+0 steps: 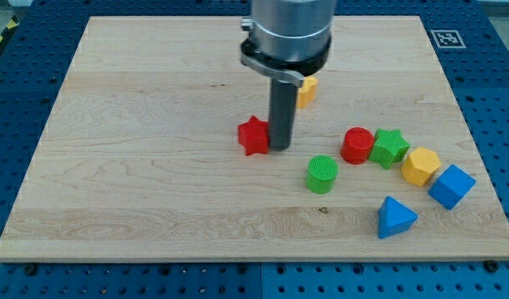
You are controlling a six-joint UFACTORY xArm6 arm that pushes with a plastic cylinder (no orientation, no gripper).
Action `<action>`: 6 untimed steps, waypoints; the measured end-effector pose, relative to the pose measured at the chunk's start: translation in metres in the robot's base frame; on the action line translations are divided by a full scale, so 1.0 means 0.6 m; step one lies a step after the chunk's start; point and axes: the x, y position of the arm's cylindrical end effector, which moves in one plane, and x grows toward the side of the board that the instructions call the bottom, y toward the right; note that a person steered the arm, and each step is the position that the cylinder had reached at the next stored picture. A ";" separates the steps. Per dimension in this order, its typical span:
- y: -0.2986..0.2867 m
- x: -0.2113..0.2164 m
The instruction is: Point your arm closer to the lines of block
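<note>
Four blocks, red cylinder [357, 145], green star [389, 147], yellow hexagon [420, 165] and blue cube [451, 186], lined the table's [138, 174] right; my tip [280, 148], fingerless, sat beside the red star [253, 135], the approach unfinished.

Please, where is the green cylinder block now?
The green cylinder block sits right of the view's centre on the wooden board, below-right of my tip, left of the red cylinder block.

Red cylinder [357, 145], green star [389, 147], yellow hexagon [420, 165], blue cube [451, 185]: touching, seemingly one line
</note>
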 end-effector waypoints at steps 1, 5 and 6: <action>-0.057 0.000; 0.143 0.023; 0.178 0.029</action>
